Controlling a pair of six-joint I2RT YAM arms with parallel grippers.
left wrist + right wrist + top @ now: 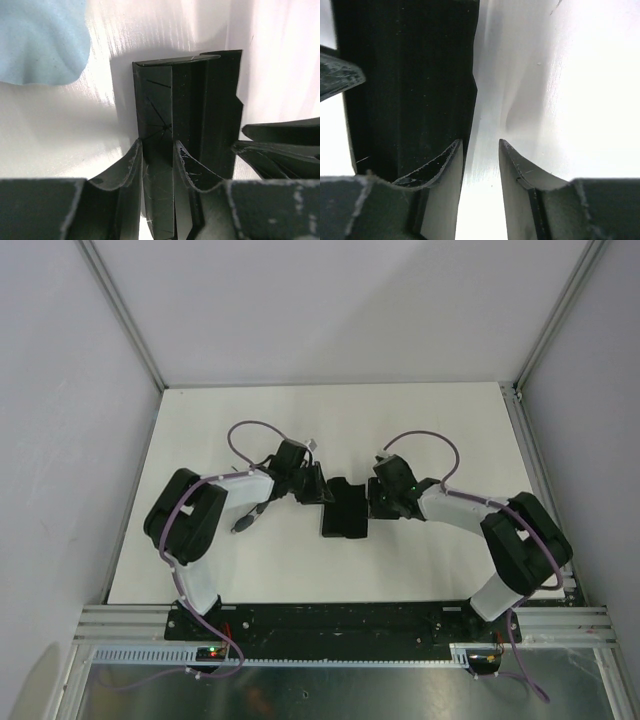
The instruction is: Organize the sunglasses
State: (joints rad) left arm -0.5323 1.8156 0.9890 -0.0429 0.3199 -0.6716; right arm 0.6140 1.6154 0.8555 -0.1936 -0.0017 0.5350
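Observation:
A black rectangular case [345,508] lies in the middle of the white table, between both arms. My left gripper [312,486] reaches it from the left and is shut on a thin upright wall of the case [157,190], which stands pinched between the fingers [127,170]. My right gripper [378,498] sits at the case's right side. In the right wrist view it [479,144] is open, with only bare table in the gap, and its left finger [445,165] lies against the case's edge [410,75]. The sunglasses lie on the table at the left, partly under the left arm.
A light blue cloth [40,40] lies on the table at the upper left of the left wrist view. The right gripper's fingertips [280,136] show at that view's right edge. Grey walls with metal posts [120,310] enclose the white table [440,430].

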